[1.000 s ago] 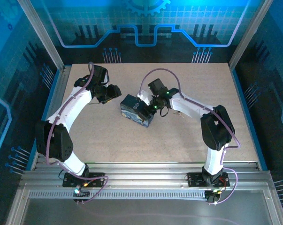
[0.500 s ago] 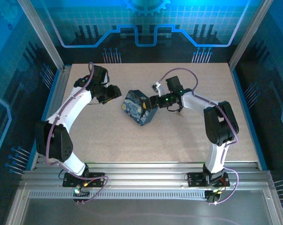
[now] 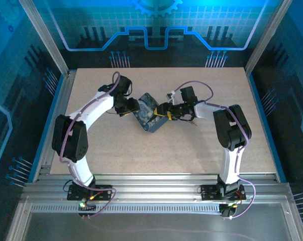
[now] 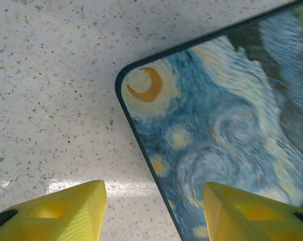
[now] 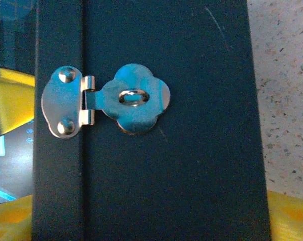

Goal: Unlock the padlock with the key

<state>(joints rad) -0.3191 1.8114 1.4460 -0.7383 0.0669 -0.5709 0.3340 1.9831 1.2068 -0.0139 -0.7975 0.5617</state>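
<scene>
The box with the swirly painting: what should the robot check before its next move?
1. The hasp faces the right wrist camera: ok.
2. A padlock hangs in its loop: not ok, the loop is bare.
3. Where the key is: cannot tell.
4. The right jaws straddle the box, a finger at each side: ok.
5. The left jaws stand open by the moon corner: ok.

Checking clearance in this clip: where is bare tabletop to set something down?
Free: the near strip of table between the box and the arm bases, and the far right corner beyond the right arm. Crowded: mid-table, where left gripper and right gripper flank the box.
</scene>
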